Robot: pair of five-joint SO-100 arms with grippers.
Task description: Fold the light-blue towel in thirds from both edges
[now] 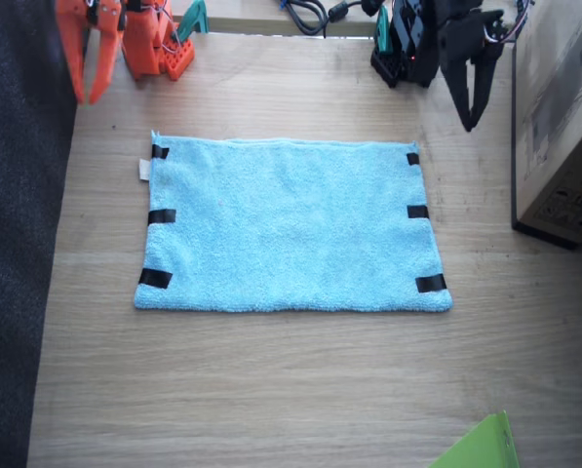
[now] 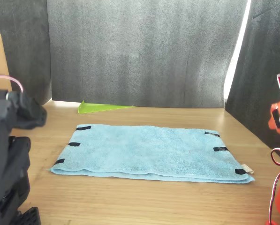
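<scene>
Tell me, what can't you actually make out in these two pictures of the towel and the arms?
- Right arm's fingers, fixed view: tops cut off by the upper edge, so open or shut is unclear.
- Both arms, front view: cut off by the side edges, fingers out of frame.
- White tag on the light-blue towel: too small to read.
- Cardboard box: cut by the edge.

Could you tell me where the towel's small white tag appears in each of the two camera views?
Fixed view: the white tag sticks out at the light-blue towel's upper-left corner.
Front view: the tag is at the towel's lower-right corner.
Shared landmark: the green sheet, diagonally opposite the tag.
</scene>
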